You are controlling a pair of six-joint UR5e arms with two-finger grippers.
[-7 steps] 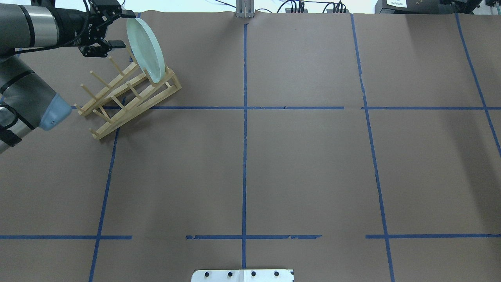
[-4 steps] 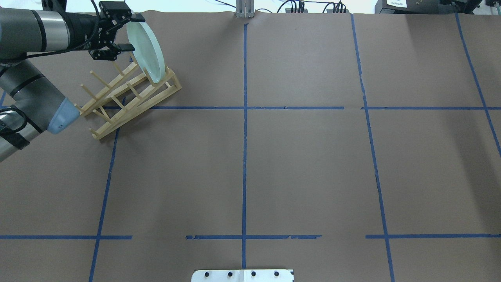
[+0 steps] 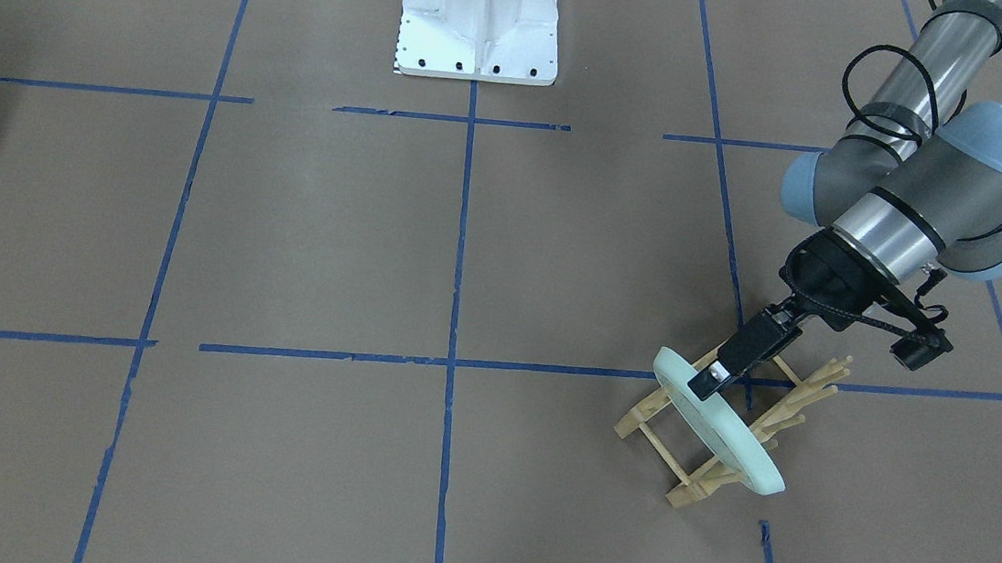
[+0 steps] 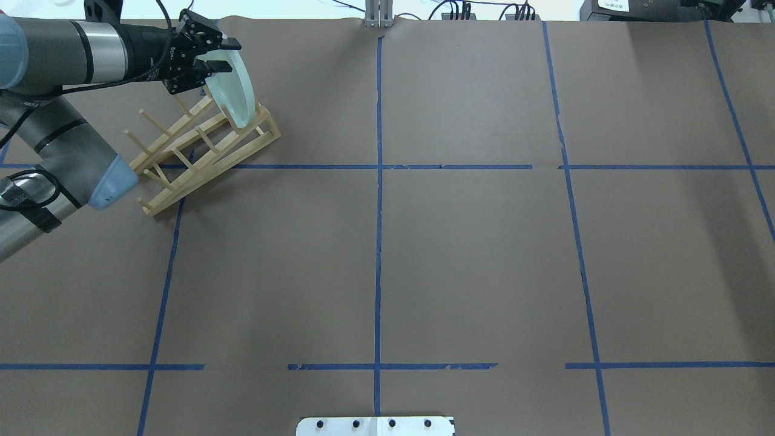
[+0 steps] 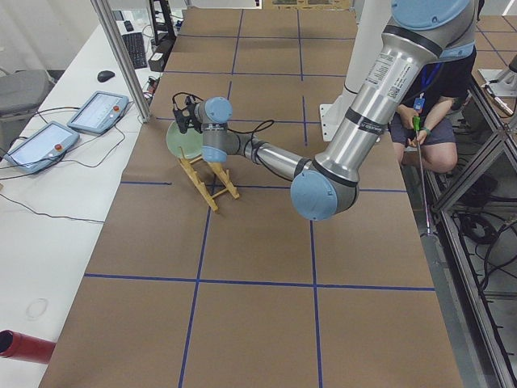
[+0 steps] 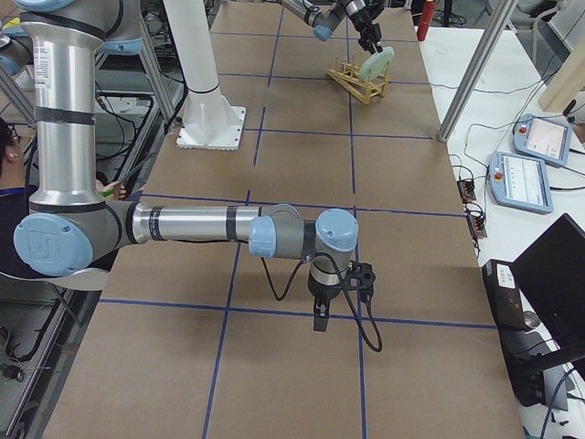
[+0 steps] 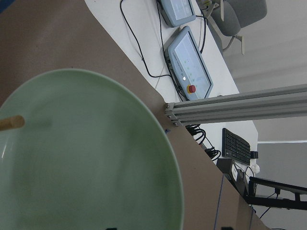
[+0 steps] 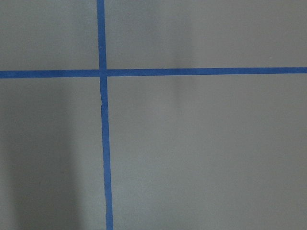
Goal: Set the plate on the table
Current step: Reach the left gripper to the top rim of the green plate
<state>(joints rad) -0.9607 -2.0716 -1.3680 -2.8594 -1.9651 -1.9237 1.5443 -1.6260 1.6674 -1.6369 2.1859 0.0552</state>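
Observation:
The pale green plate point(image 4: 237, 91) stands on edge in the far end of the wooden peg rack point(image 4: 187, 151) at the table's point(image 4: 472, 260) far left. My left gripper point(image 4: 227, 56) is open at the plate's top, one finger on each side of the rim. The front view shows one black finger point(image 3: 726, 363) against the plate point(image 3: 725, 436). The plate fills the left half of the left wrist view point(image 7: 86, 158). My right gripper point(image 6: 317, 322) points down above bare table. It is open.
The white robot base point(image 4: 375, 426) sits at the near edge. Teach pendants point(image 5: 101, 109) and an aluminium post point(image 5: 121, 56) stand beyond the table's far edge, behind the rack. A seated operator point(image 5: 428, 121) is beside the robot.
My left gripper has moved right and turned onto the plate's top rim, its fingers now on either side of it. The plate and the rack have not moved.

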